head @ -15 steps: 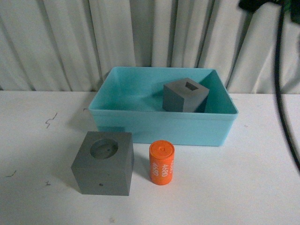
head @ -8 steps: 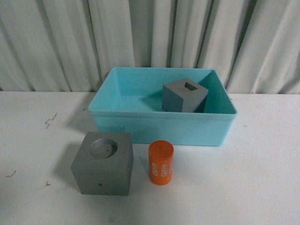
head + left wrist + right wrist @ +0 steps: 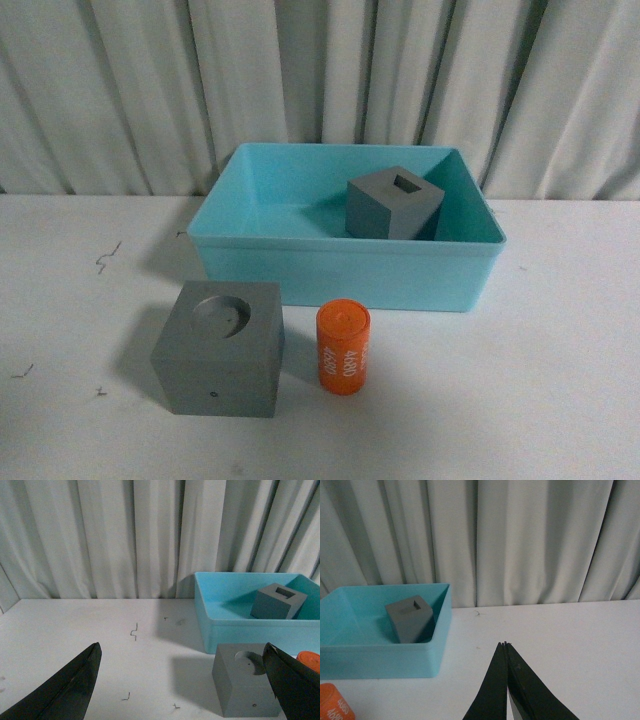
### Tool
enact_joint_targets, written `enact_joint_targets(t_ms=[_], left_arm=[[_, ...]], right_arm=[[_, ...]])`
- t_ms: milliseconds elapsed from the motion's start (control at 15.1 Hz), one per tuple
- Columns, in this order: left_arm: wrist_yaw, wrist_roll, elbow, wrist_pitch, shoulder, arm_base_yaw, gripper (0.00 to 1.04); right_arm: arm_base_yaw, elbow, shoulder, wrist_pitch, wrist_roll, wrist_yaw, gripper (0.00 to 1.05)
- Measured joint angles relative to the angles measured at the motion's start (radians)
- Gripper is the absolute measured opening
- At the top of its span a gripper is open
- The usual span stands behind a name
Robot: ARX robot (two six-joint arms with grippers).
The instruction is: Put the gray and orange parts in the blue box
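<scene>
Gray square-hole cube [image 3: 394, 203] is sitting in the blue box [image 3: 340, 275], round-hole cube [image 3: 220, 347] and orange cylinder [image 3: 343, 348] are waiting outside, left pincer [image 3: 181, 647] gaping, right pincer [image 3: 506, 646] clenched empty, so next is likely reaching for one.

Soft, glare-free light throws faint shadows left of the gray cube [image 3: 220, 350] and blue box [image 3: 340, 272] onto the worktop [image 3: 530, 400], with slight grain throughout.

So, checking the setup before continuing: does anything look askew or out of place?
Only the gray cube in the box: it seems tilted, not flat. The other cube and cylinder stand upright outside.
</scene>
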Motion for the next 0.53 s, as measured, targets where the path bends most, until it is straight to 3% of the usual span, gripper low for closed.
enact_joint_targets(t_ms=[265,332,531], left_arm=[[0.000,0.000,0.000,0.000,0.000,0.000,0.98],[0.000,0.000,0.000,0.000,0.000,0.000,0.98],[0.000,0.000,0.000,0.000,0.000,0.000,0.98]], right_arm=[[0.000,-0.035,-0.120,-0.087,0.000,0.000,0.02],[0.000,-0.059,-0.126,-0.037,0.000,0.000,0.02],[0.000,-0.076,-0.216,-0.134,-0.001,0.000,0.02]])
